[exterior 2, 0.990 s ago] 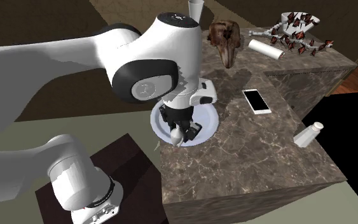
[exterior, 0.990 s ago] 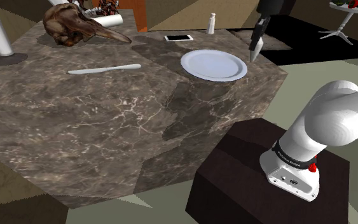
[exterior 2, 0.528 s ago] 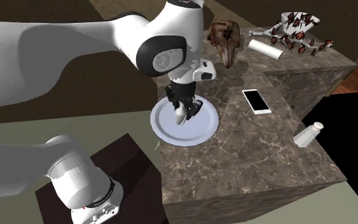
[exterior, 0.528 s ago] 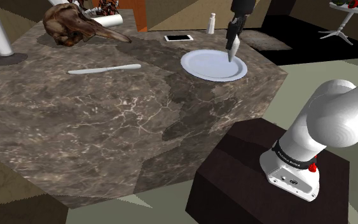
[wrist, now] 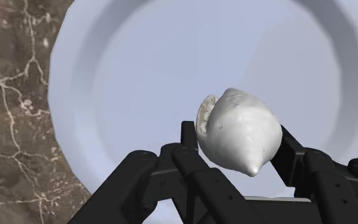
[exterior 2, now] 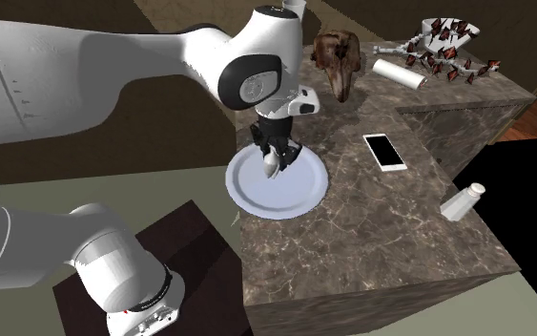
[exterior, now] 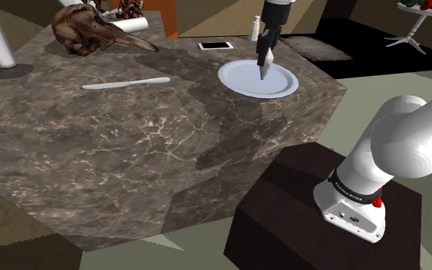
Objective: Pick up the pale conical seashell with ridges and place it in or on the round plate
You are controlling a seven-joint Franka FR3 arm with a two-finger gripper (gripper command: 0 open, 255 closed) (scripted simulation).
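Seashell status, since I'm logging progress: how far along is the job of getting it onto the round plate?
Done: the pale seashell is off the marble table, clasped in the black gripper. In hand: it hangs over the round white plate, point down. Left: lower it, release it onto the plate and draw the arm back.

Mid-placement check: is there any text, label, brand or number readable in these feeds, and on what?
Nothing reads as words.
Black band on the white arm's base: pale lettering, too small to read.
White flat smartphone: blank screen, no text.
Pale ridged conical seashell and round white plate: unmarked.
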